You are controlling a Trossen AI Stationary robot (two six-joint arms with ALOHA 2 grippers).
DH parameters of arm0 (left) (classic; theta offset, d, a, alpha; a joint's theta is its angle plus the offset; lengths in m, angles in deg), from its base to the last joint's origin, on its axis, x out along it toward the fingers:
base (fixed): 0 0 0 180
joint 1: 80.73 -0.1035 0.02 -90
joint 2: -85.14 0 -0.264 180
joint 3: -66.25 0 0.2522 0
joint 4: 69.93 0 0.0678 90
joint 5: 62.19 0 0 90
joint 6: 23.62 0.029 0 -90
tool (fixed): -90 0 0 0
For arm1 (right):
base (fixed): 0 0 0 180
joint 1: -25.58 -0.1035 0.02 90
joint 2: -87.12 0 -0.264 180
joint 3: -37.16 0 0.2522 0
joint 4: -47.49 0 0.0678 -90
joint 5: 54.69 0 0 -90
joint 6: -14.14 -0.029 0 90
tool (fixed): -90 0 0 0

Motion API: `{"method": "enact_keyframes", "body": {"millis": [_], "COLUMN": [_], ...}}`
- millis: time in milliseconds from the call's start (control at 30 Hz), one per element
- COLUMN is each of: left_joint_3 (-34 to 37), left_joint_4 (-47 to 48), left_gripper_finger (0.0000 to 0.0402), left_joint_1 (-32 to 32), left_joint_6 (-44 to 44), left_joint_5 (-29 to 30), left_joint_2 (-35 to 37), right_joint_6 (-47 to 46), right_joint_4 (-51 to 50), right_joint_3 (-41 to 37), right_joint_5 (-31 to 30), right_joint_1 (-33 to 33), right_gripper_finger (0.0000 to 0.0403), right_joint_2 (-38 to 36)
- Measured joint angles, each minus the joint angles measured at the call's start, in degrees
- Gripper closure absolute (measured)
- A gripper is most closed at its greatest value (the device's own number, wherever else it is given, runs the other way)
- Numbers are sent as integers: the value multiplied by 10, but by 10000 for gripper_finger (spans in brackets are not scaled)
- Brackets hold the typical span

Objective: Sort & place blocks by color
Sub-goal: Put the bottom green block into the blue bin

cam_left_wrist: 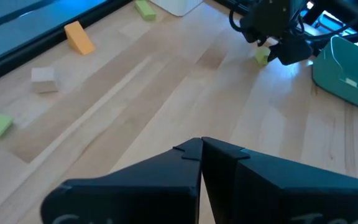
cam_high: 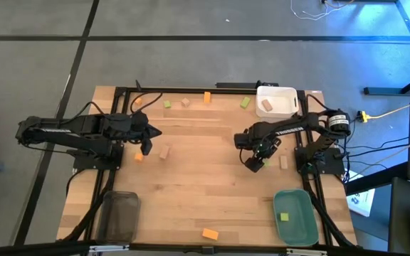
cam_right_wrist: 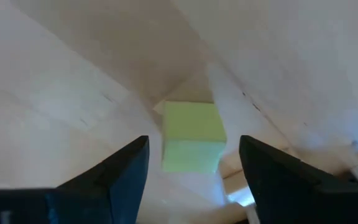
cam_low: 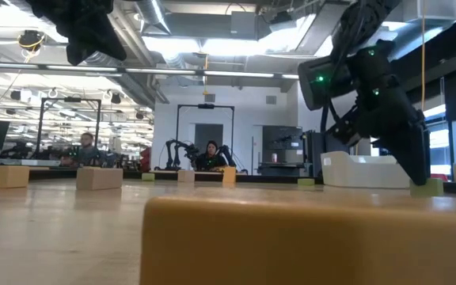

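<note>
The right gripper [cam_right_wrist: 193,163] is down at the table over a light green block [cam_right_wrist: 192,137], its jaws spread wide to either side of it and touching neither face, so nothing is held yet. My worry is the closing: the block looks turned a little against the fingers, and if one pad meets a corner first I'd expect it to spin or skid out across the wood rather than seat. The green tray [cam_high: 295,215], with one green piece already in it, sits well apart toward the near edge — a loose pinch could drop the block on the way. The left gripper [cam_left_wrist: 201,155] hangs above bare table with its jaws together, empty. Only the right wrist view shows the gap around the block — from overhead the gripper hides most of it
</note>
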Motion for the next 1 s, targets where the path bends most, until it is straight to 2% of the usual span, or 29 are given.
{"method": "enact_keyframes", "body": {"millis": [233,300,367,500,800,1000], "left_joint_3": [0,0,0,0,0,0], "left_joint_4": [-1,-1,-1,-1,-1,0], "left_gripper_finger": [401,400,399,401,400,398], "left_joint_1": [0,0,0,0,0,0], "left_joint_6": [-1,-1,-1,-1,1,1], "left_joint_5": [0,0,0,0,0,0], "left_joint_2": [0,0,0,0,0,0], "right_joint_6": [0,-3,-16,-27,-5,14], "right_joint_4": [63,71,71,71,59,-42], "right_joint_3": [-33,-34,-34,-34,-15,65], "right_joint_5": [6,3,-1,-1,18,26], "right_joint_1": [0,0,0,0,0,-12], "right_gripper_finger": [155,166,192,273,272,271], "right_joint_2": [0,0,0,0,0,-1]}}
